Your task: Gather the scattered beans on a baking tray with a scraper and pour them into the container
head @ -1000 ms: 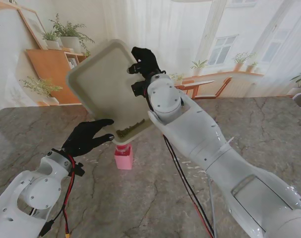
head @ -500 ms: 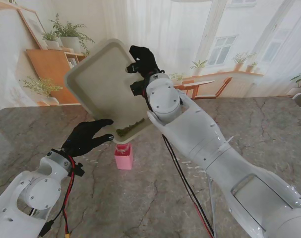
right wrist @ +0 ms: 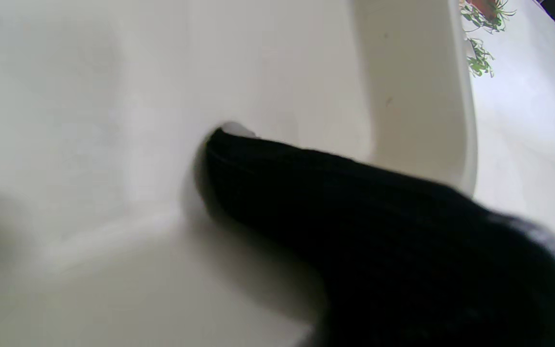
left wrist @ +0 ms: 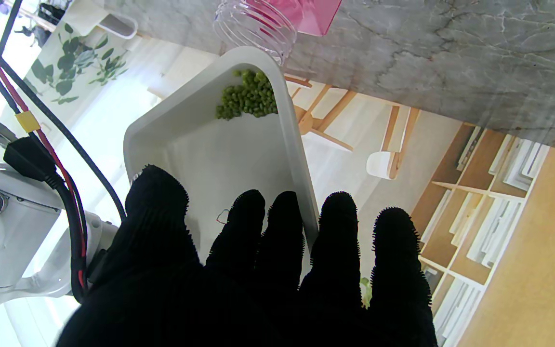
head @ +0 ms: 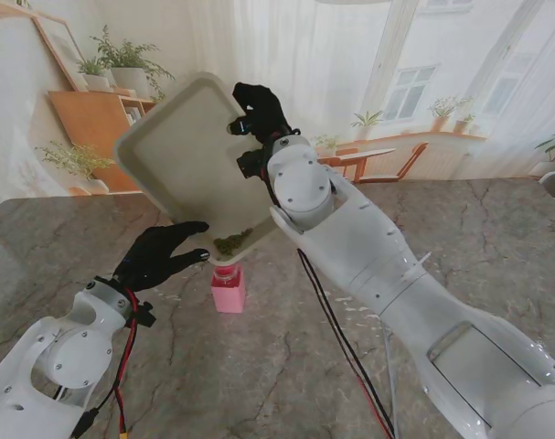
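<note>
From the stand, the baking tray (head: 181, 151) is lifted clear of the bench (head: 442, 229) and tipped steeply, its lowest corner directly over the pink container (head: 228, 288). The right hand (head: 257, 110) is closed on the tray's raised far rim. The beans (head: 231, 242) lie heaped in the low corner, just beside the left hand (head: 163, 256), whose fingers are spread and which grips nothing, set at the tray's lower edge. Marble bench lies bare to the right of the container and nearer to me.

Along the left fingers, the green beans (left wrist: 248, 94) crowd the tray's (left wrist: 210, 154) corner, close to the clear ribbed mouth of the container (left wrist: 256, 24). The left hand's fingertips (left wrist: 337, 212) stand apart, straddling the tray's side rim, with the beans well beyond them.

Along the right fingers, one dark finger of the right hand (right wrist: 354, 217) presses flat on the tray's (right wrist: 89, 96) inner face near its rounded rim; no beans show here.
</note>
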{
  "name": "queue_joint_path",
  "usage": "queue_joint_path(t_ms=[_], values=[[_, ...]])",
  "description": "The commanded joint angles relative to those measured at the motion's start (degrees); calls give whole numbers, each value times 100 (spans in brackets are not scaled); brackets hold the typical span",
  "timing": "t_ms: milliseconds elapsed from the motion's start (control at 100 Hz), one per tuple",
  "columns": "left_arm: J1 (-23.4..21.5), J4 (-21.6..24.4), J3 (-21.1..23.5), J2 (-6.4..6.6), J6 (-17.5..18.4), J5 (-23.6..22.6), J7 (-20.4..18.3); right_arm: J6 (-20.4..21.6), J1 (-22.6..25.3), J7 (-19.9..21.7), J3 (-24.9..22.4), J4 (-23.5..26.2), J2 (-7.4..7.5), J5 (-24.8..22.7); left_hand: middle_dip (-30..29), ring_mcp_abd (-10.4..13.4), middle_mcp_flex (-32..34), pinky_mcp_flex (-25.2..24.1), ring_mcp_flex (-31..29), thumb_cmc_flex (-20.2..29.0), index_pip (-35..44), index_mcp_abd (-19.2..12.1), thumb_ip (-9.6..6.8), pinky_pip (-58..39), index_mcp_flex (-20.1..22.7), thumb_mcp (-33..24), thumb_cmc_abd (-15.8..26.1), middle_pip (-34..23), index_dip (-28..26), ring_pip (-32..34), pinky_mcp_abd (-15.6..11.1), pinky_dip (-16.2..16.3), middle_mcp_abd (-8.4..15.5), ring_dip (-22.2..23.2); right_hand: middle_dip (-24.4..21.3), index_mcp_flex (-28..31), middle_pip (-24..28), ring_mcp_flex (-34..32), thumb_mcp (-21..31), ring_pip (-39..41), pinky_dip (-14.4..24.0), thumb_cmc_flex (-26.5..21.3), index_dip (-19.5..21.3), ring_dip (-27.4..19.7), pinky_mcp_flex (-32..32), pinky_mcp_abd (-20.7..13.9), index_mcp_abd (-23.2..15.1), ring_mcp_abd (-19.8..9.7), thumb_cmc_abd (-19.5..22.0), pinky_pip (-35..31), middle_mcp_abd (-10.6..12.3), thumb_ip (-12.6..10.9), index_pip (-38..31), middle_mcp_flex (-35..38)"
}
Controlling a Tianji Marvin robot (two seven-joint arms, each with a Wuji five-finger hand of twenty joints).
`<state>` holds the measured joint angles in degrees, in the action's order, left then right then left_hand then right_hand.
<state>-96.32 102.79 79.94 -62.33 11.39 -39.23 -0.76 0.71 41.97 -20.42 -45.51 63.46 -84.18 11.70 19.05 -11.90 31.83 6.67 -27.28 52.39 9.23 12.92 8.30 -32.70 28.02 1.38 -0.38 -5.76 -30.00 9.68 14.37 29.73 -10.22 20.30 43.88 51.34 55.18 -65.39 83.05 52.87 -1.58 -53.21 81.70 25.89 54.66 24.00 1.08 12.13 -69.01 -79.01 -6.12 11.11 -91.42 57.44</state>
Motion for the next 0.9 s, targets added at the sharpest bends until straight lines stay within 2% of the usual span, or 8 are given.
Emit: queue_joint_path(t_ms=[0, 400, 890], values=[[-34, 14, -12, -16, -17, -4, 13, 39, -29, 54, -16, 118, -4, -24, 48, 85, -91, -59, 47, 150, -68, -99, -596, 55, -63, 91, 284, 30, 12, -40, 108, 194, 41, -29, 441, 147, 1009, -435, 690, 1011, 700, -848, 43, 425, 673, -917, -196, -846, 361, -1808, 1140, -479, -236, 434], [-95, 55, 4, -14, -40, -44, 17, 21, -95, 105, 3, 13, -22, -15, 48, 86, -91, -54, 46, 147, -70, -104, -596, 48, -67, 91, 287, 31, 14, -39, 94, 194, 58, -29, 448, 144, 1000, -436, 690, 1005, 708, -840, 48, 430, 662, -924, -211, -851, 374, -1795, 1155, -487, -234, 445], [-97, 51, -11, -16, -21, -76, 48, 157, -37, 67, 11, 153, 20, -128, 49, 89, -90, -55, 41, 142, -69, -103, -595, 35, -67, 93, 285, 30, 14, -37, 105, 199, 48, -27, 461, 141, 993, -446, 690, 1008, 735, -832, 52, 453, 670, -950, -224, -866, 389, -1801, 1155, -499, -233, 455]])
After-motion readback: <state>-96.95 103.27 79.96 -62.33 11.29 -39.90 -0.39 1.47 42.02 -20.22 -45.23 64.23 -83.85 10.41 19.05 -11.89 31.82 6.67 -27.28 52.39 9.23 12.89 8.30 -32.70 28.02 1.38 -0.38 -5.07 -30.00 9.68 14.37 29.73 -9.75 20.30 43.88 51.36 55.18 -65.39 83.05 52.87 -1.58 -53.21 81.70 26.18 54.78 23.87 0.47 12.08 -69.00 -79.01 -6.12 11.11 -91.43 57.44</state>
